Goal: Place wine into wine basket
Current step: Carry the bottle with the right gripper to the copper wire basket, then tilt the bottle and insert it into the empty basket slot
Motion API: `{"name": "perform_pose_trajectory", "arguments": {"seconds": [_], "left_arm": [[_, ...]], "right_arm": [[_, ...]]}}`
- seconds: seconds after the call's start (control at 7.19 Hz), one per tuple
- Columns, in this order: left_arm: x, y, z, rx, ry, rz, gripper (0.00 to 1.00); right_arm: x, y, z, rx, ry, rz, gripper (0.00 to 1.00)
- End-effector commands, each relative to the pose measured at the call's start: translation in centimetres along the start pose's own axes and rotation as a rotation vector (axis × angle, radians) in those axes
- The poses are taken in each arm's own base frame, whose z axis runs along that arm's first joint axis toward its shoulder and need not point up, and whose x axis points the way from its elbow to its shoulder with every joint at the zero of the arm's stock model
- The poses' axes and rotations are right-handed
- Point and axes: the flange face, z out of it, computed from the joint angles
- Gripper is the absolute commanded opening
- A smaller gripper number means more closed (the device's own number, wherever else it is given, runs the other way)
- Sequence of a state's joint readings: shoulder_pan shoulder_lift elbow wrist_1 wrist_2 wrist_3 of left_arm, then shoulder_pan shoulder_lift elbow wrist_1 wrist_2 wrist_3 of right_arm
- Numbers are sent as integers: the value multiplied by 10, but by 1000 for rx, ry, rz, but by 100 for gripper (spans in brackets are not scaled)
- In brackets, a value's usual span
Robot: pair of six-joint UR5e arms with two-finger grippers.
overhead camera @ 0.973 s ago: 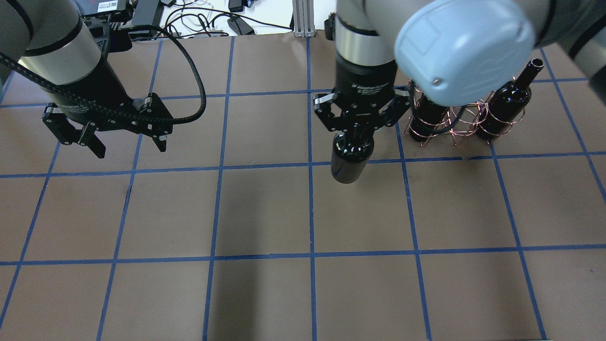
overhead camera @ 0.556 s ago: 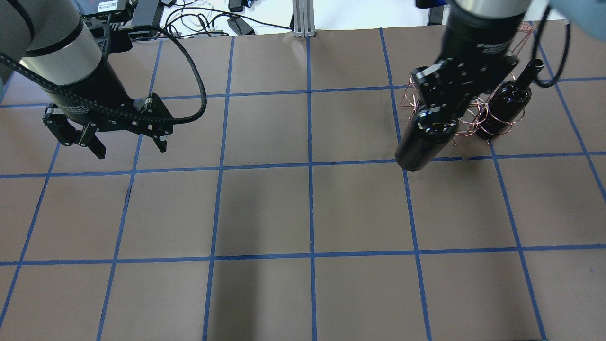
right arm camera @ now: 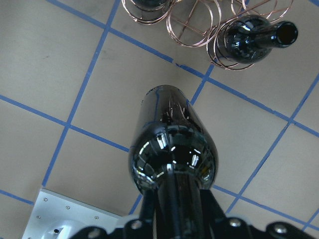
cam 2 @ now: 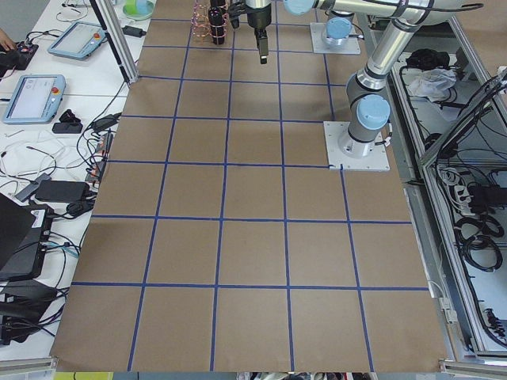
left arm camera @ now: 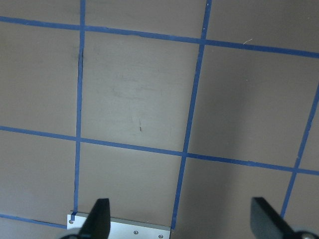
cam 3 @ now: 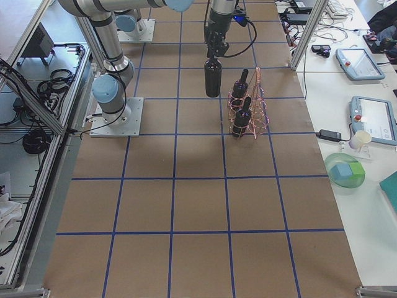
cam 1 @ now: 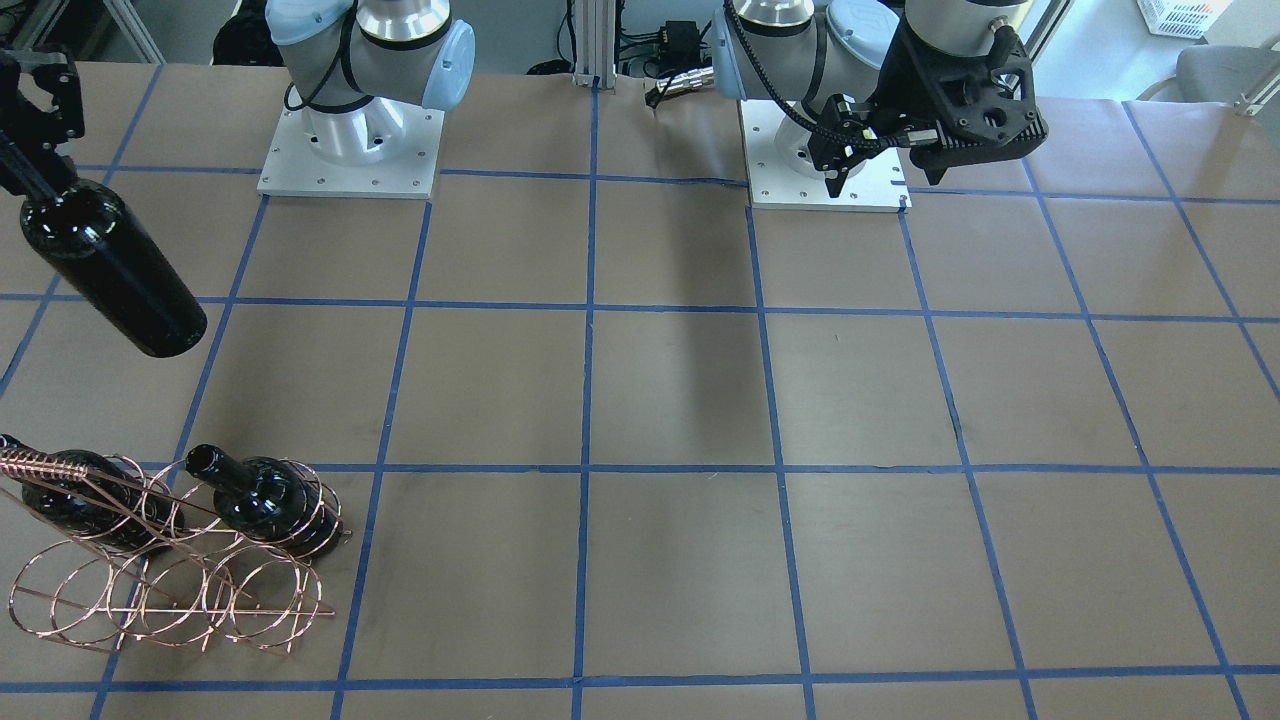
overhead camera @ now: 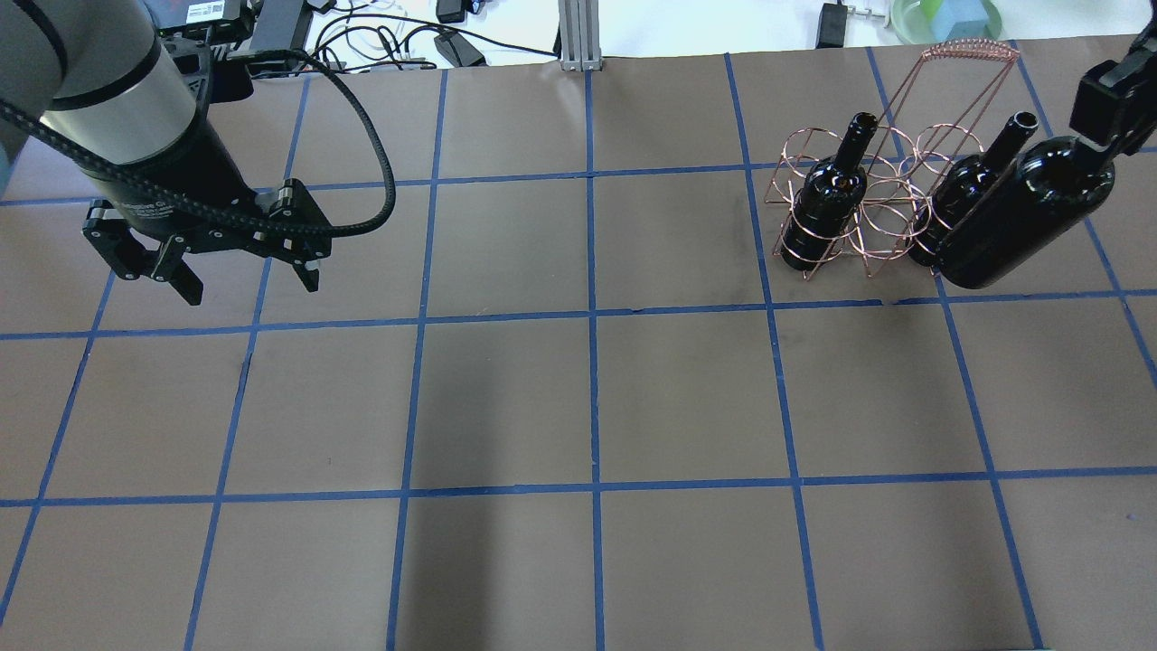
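While two bottles [overhead camera: 823, 212] [overhead camera: 963, 194] already stand in loops of the wine basket [overhead camera: 969, 45], the third wine bottle [overhead camera: 1021, 221] hangs tilted over the table [overhead camera: 578, 398] just beside it, neck clamped by the right gripper [right arm camera: 172, 219], insertion into a free loop outstanding; the left gripper [overhead camera: 249, 287] hovers spread and empty.

The left arm comes in upright over its own half of the worktop [overhead camera: 506, 398], wrist pointing straight down, a black cable looping off it. The left gripper [overhead camera: 251, 287] hovers with its fingers [left arm camera: 99, 219] spread wide and nothing between them. The right arm is stretched out to its own far side, and the right gripper [overhead camera: 1101, 127] is clamped on the neck of a bottle [overhead camera: 1021, 221] that hangs tilted.
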State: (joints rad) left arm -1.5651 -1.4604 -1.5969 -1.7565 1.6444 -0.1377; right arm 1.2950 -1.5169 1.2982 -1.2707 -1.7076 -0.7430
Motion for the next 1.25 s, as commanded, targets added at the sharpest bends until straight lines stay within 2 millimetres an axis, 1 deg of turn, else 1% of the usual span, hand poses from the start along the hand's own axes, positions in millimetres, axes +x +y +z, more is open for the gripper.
{"name": "perform_pose_trajectory", "arguments": {"seconds": [0.0,0.14,0.28,0.42,0.56,0.97,1.11], "left_arm": [[1,0,1,-1,1,-4,100],[1,0,1,-3,1,-5,100],[1,0,1,-3,1,-5,100],[1,0,2,-4,1,-5,100],[1,0,1,-3,1,-5,100],[1,1,2,-6,1,-5,100],[1,0,2,-4,1,-5,100]], "right_arm": [[30,-30,18,45,23,-25,0],[33,-41,24,48,26,-32,0],[31,-51,26,58,37,-44,0],[22,-66,30,66,46,-70,0],[17,-80,35,65,63,-90,0],[28,-103,54,83,79,-96,0],[29,-107,57,82,78,-98,0]]}}
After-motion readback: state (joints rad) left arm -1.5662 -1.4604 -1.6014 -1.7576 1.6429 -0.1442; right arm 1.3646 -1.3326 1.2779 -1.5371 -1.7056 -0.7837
